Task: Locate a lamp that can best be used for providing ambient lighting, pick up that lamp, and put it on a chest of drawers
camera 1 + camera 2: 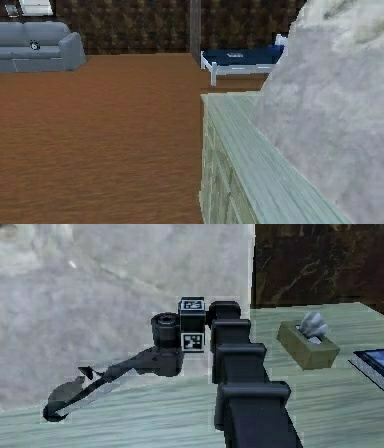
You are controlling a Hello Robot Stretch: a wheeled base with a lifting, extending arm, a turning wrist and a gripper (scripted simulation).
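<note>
A pale green chest of drawers [235,150] stands at the forward view's lower right, and its flat top [160,409] spreads under the arm in the arm side view. A big mottled grey-white shape [330,100] rises over the chest; the same grey-white mass [90,304] stands behind the gripper. I cannot make it out as a lamp. The dark arm comes up from the bottom edge, and my gripper [68,392] reaches left, low over the chest top. I cannot tell whether it holds anything.
A tan tissue box [308,340] and a dark blue flat thing [370,364] lie on the chest top to the right. Brown floor [100,130] stretches ahead, with a grey sofa [40,48] at the far left and a blue bed [240,60] against the dark wall.
</note>
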